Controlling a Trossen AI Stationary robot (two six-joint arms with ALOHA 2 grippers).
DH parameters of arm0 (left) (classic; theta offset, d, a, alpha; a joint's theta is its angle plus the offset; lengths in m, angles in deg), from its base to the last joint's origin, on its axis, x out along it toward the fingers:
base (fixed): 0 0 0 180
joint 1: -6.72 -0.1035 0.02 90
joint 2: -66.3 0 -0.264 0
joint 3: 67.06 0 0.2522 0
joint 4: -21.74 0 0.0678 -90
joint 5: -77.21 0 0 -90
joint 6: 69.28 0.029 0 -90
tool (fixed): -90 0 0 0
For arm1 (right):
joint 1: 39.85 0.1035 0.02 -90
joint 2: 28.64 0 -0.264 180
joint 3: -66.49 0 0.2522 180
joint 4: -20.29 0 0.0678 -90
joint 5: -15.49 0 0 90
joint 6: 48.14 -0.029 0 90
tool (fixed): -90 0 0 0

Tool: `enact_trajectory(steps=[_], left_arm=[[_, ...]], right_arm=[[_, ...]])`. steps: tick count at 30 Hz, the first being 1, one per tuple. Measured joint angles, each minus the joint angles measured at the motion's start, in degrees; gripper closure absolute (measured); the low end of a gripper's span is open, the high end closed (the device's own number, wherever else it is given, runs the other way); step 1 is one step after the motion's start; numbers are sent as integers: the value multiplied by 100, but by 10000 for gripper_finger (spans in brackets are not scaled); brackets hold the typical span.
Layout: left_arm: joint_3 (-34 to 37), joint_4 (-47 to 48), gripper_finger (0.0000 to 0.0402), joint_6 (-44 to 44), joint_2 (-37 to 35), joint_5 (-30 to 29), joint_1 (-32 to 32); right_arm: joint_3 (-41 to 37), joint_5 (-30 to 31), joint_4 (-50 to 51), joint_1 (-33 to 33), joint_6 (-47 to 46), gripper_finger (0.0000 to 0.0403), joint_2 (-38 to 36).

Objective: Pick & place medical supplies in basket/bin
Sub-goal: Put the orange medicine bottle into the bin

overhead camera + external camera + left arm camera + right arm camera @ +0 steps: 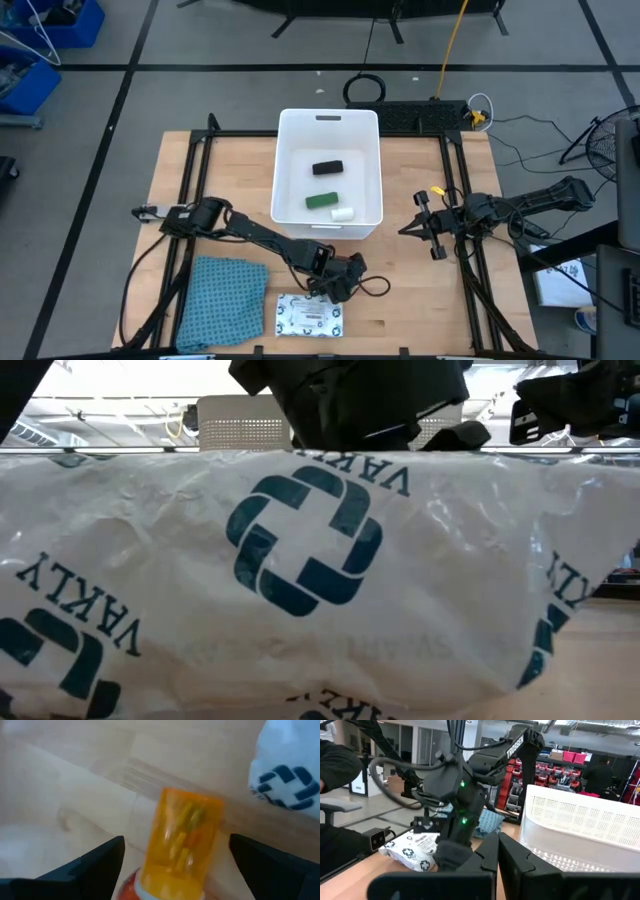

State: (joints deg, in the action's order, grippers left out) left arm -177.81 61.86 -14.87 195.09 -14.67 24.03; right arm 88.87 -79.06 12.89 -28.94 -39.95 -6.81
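Orange and translucent, a pill bottle point(181, 845) lies on the bare wood between the left gripper's point(340, 283) spread fingers point(97, 862), which have not closed on it, probably lined up so it can be lifted next into the white bin point(372, 160), where a black oblong point(327, 168), a green oblong point(321, 200) and a small white piece point(342, 213) already lie. Only the left wrist view shows the bottle, since from above the gripper hides it just beyond the printed white packet point(309, 315) lying beside the teal cloth point(222, 302). Off to the bin's right the right gripper point(437, 228) waits with its fingers pressed together, a state the right wrist view makes plain and the overhead view shows too.
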Motion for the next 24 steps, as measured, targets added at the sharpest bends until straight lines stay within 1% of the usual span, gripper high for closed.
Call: enact_trajectory(steps=[4,7,10,20,22,24], left_arm=[[-11,19,36,191,51,1,-19],[-11,34,53,415,55,40,-19],[-9,55,86,528,61,137,-17],[-2,189,225,401,75,332,-15],[-1,141,243,385,77,319,-14],[2,18,245,301,79,327,-14]], right_arm=[[-43,0,-47,0,-44,403,0],[-145,1,-68,0,-46,403,0],[-192,15,-85,0,-49,403,0],[-201,20,-96,0,-139,403,-2],[-201,20,-113,0,-119,403,-2],[-201,22,-129,0,-79,403,-2]])
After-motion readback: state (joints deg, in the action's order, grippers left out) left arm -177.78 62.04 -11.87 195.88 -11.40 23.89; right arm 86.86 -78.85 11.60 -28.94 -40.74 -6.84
